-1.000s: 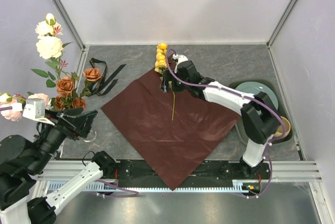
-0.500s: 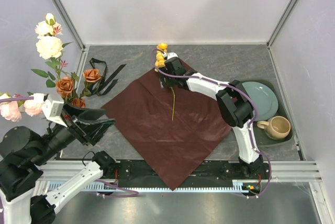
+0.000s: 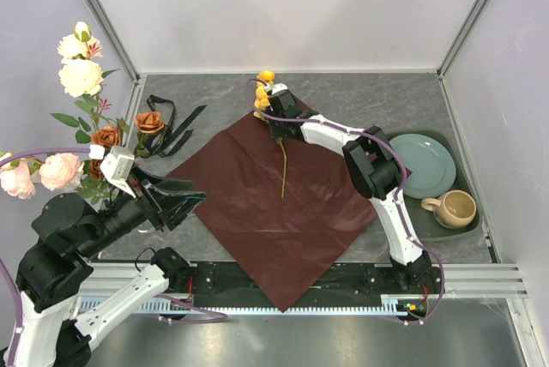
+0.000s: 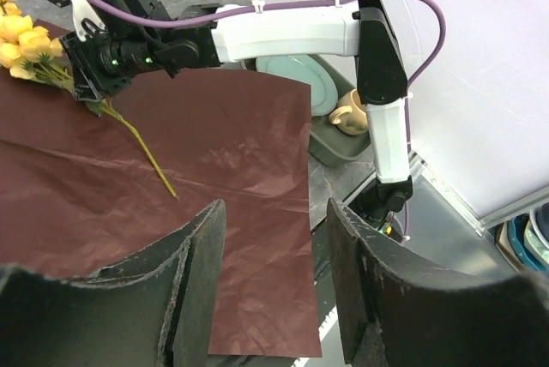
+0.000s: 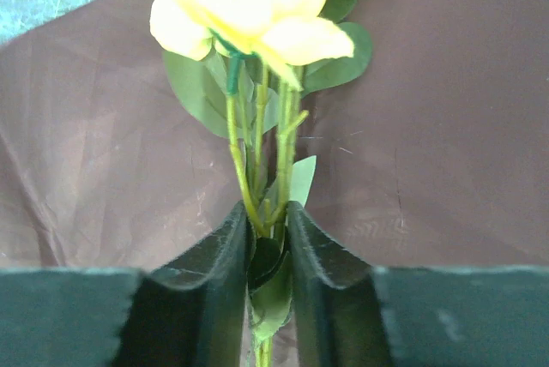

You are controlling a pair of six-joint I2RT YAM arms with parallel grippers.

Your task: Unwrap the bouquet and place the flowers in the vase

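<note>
Over the last second the right gripper [image 3: 276,129] has slid up to the head of the sprig of yellow artificial blooms on a long green stem [image 3: 264,94] and drawn its jaws in, while the left arm has swung inward from the table's left edge. In the right wrist view the two pads [image 5: 230,251] are clamped on the thin green stems just beneath the blossoms, a hold low enough to spare the petals and high enough that the stem would hang straight for lowering. The sprig lies at the far corner of the flat, opened sheet of dark maroon wrapping paper [image 3: 257,213], its stem pointing toward the arms. The untied black ribbon [image 3: 171,123] lies off to the left, well apart. The left gripper [image 4: 276,213] hovers above the paper's near left edge with jaws apart and nothing between them. The bunch of cream, pink and rust-orange artificial roses [image 3: 81,75] stands upright at the far left; the small clear glass vase is probably under them, but the left arm hides that spot
</note>
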